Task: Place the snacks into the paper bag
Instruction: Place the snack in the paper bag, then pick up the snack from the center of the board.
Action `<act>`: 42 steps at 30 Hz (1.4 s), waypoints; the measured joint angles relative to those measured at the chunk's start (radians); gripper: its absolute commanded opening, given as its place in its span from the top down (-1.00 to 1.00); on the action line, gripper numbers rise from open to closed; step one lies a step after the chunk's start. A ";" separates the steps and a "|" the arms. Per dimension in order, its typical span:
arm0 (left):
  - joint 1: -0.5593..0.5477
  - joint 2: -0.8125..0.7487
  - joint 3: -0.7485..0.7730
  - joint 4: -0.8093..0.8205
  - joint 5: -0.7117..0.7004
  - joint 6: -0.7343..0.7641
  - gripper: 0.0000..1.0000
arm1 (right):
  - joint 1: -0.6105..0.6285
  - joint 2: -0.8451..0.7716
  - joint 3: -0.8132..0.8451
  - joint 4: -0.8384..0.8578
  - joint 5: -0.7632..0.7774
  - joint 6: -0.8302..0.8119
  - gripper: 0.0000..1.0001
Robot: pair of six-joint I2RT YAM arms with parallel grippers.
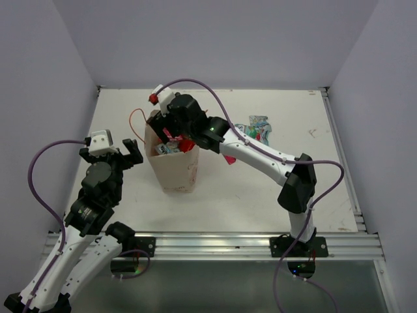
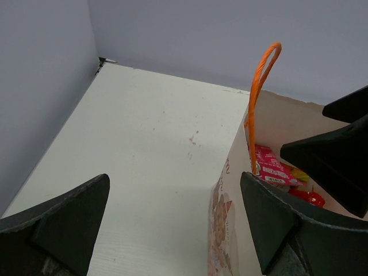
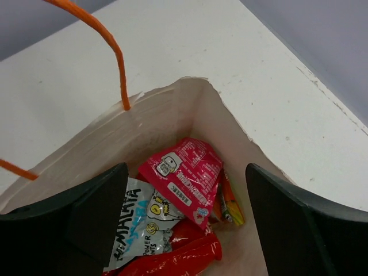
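The paper bag (image 1: 176, 168) stands upright left of the table's middle, its orange cord handle (image 2: 257, 86) sticking up. My right gripper (image 1: 171, 134) hangs open and empty over the bag's mouth (image 3: 185, 184). Inside lie a magenta packet (image 3: 187, 171), a light blue-white packet (image 3: 138, 221), a red packet (image 3: 187, 259) and a multicoloured one (image 3: 230, 201). A teal-white packet (image 1: 258, 128) lies on the table behind the right arm. My left gripper (image 1: 125, 156) is open and empty just left of the bag (image 2: 175, 190); the bag's printed wall (image 2: 221, 230) is by its right finger.
Something small and red (image 1: 229, 159) shows on the table under the right forearm. White walls close the table at the back and both sides. The right gripper's black fingers (image 2: 339, 155) show over the bag in the left wrist view.
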 measured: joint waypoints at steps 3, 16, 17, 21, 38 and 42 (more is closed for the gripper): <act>0.000 0.000 0.000 0.000 0.001 0.000 -1.00 | 0.000 -0.047 -0.015 0.005 -0.038 0.010 -0.88; 0.000 0.000 0.000 0.000 0.003 0.000 -1.00 | 0.000 -0.349 -0.196 0.157 -0.246 0.046 -0.97; 0.000 0.000 0.000 0.000 0.003 0.000 -1.00 | 0.000 -0.365 -0.212 0.165 -0.252 0.047 -0.97; 0.000 0.000 0.000 0.000 0.003 0.000 -1.00 | 0.000 -0.438 -0.304 0.202 -0.252 0.047 -0.97; 0.000 0.000 0.000 0.000 0.003 0.000 -1.00 | -0.003 -0.772 -0.741 0.247 0.230 0.127 -0.97; 0.000 0.000 0.000 0.000 0.003 0.000 -1.00 | -0.026 -0.805 -0.821 0.227 0.338 0.179 -0.97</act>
